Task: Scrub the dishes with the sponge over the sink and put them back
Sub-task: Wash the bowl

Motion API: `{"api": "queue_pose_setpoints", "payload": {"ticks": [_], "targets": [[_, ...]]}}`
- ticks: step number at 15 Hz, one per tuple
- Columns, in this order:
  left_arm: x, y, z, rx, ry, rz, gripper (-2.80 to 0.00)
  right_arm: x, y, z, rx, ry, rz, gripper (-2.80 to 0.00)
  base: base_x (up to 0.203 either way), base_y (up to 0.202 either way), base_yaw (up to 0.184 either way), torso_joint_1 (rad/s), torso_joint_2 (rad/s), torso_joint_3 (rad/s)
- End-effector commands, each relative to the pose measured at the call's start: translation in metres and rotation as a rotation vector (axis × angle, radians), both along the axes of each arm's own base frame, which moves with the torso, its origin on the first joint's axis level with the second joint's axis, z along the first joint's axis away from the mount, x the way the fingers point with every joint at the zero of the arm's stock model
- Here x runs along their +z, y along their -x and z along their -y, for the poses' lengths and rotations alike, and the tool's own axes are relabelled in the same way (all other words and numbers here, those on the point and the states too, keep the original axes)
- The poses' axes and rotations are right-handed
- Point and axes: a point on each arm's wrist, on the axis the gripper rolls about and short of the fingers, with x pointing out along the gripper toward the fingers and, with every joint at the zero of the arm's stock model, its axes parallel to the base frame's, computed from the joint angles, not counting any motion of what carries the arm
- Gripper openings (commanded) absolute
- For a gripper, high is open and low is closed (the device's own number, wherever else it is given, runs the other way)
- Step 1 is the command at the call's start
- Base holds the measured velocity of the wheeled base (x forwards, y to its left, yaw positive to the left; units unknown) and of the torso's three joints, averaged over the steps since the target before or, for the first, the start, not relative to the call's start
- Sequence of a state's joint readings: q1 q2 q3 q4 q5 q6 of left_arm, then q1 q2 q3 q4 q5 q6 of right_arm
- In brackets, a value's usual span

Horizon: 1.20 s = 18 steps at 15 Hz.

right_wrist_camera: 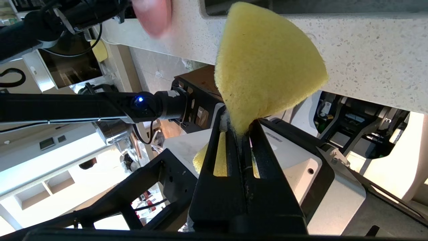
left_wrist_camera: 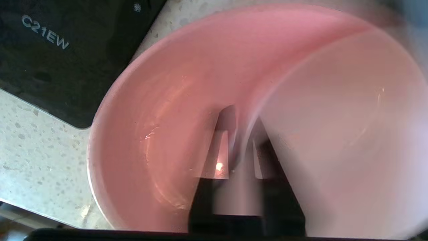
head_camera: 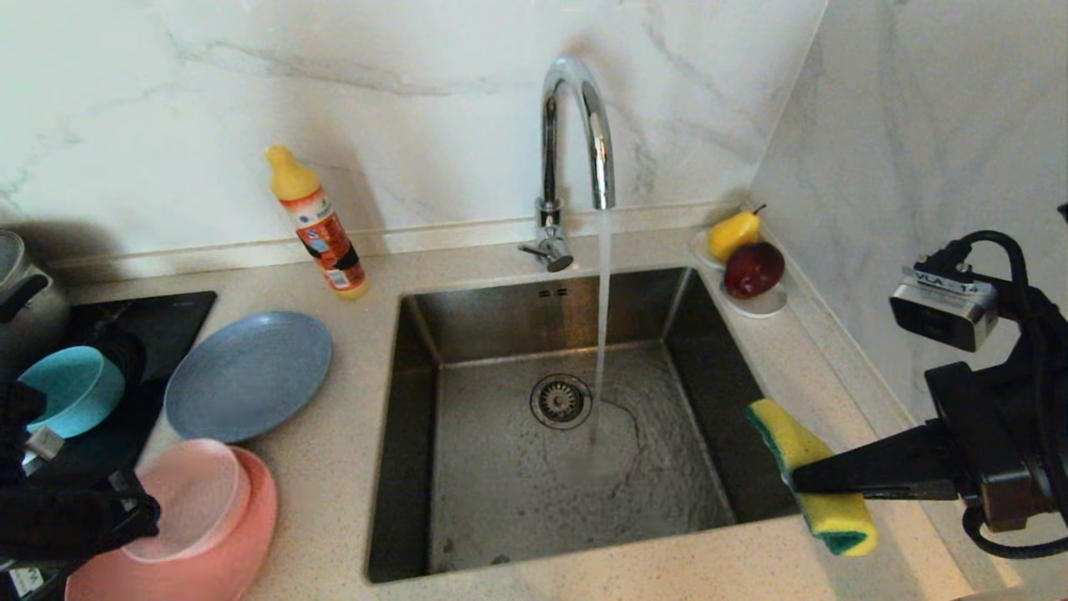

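On the counter left of the sink lie a blue-grey plate and a salmon-pink plate; a teal bowl is on the black cooktop. The pale pink dish sits on the salmon plate. My left gripper is shut on that dish's near rim. The left wrist view shows the pale dish pinched in the gripper over the salmon plate. My right gripper hovers at the sink's right front corner, shut on the yellow-green sponge. In the right wrist view the sponge bulges beyond the gripper.
Water runs from the chrome tap onto the sink floor beside the drain strainer. An orange detergent bottle stands behind the plates. A white saucer with fruit sits at the back right corner. A black cooktop and kettle are far left.
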State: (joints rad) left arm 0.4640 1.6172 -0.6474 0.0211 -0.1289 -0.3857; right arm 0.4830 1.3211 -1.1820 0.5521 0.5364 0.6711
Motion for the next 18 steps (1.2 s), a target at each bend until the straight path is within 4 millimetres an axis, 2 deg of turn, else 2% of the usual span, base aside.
{"api": "queue_pose_setpoints", "payload": {"ticks": [1,5,9,12,15,18], "targets": [[-0.002,-0.001,-0.003,0.012,0.004,-0.01,-2.8,0.0,-0.001,-0.001,0.002,-0.002,-0.009,-2.8,0.0,0.0,0.0,0.0,0.0,0.0],[0.007,0.001,-0.02,0.062,-0.016,0.017,-2.8,-0.002,-0.002,-0.001,0.002,0.001,-0.015,-2.8,0.0,0.0,0.0,0.0,0.0,0.0],[0.023,0.014,-0.013,0.046,-0.002,0.043,-2.8,-0.003,-0.003,-0.002,0.002,0.004,-0.021,-2.8,0.0,0.0,0.0,0.0,0.0,0.0],[0.059,0.035,0.003,-0.012,0.026,0.149,-2.8,-0.003,-0.003,-0.002,0.005,0.004,-0.018,-2.8,0.0,0.0,0.0,0.0,0.0,0.0],[0.113,0.056,0.025,-0.135,0.068,0.277,-2.8,-0.002,-0.005,-0.003,0.006,0.005,-0.015,-2.8,0.0,0.0,0.0,0.0,0.0,0.0],[0.142,0.066,0.053,-0.304,0.047,0.351,-2.8,-0.002,0.0,0.0,0.005,0.002,-0.009,-2.8,0.0,0.0,0.0,0.0,0.0,0.0]]}}
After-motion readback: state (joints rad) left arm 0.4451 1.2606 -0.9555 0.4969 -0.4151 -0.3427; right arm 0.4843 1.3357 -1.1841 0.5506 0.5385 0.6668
